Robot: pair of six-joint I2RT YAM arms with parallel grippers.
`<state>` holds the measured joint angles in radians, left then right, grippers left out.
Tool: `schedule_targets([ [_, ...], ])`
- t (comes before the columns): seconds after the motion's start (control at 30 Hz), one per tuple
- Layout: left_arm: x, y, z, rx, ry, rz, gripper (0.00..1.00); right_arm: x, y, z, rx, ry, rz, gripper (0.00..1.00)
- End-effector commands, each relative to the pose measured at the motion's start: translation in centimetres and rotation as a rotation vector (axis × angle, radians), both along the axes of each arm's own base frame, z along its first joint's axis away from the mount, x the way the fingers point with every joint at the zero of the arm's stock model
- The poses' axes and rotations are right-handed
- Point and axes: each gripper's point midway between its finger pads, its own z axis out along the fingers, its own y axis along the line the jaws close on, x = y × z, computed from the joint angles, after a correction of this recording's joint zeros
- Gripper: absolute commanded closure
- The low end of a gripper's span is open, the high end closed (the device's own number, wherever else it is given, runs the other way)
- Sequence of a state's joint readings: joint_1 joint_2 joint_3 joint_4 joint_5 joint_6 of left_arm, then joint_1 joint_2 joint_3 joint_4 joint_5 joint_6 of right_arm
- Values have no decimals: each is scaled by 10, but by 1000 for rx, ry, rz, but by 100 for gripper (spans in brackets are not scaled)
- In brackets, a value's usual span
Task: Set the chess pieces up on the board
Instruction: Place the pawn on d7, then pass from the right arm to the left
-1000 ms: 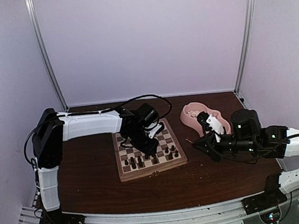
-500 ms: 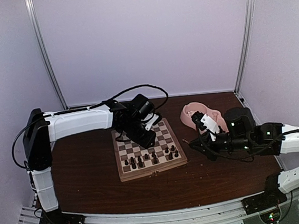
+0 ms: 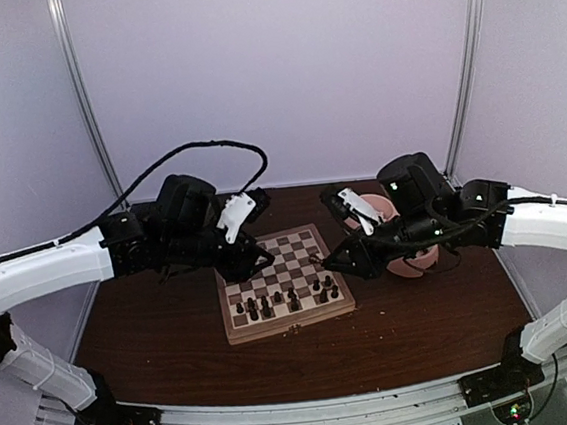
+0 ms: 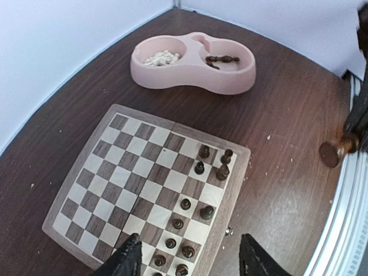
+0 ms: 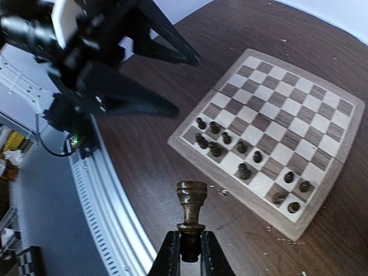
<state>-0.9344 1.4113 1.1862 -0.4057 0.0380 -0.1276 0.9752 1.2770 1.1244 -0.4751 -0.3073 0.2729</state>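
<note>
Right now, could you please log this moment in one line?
left end effector: open, empty, over square wooden chessboard | right end effector: shut on dark brown turned chess piece | board: partly set, dark pieces only

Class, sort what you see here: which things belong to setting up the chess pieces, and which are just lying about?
Belongs to the job: the board; dark pieces standing on it; the dark piece in the right gripper; the pink double bowl holding cream pieces and spare dark pieces.
Just lying about: pale crumbs on the table.
</note>
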Motion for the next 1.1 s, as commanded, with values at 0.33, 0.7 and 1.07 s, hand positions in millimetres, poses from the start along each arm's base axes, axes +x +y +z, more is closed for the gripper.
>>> schedule_targets([
  [0.33, -80, -8, 9, -80, -593, -568, 34, -59, 48, 14, 144, 412, 272, 100],
  [0.7, -102, -13, 1, -88, -557, -707, 40, -59, 70, 2, 169, 463, 293, 100],
  [1.07, -110, -15, -8, -81, -533, -751, 42, -57, 74, -1, 171, 465, 291, 100],
])
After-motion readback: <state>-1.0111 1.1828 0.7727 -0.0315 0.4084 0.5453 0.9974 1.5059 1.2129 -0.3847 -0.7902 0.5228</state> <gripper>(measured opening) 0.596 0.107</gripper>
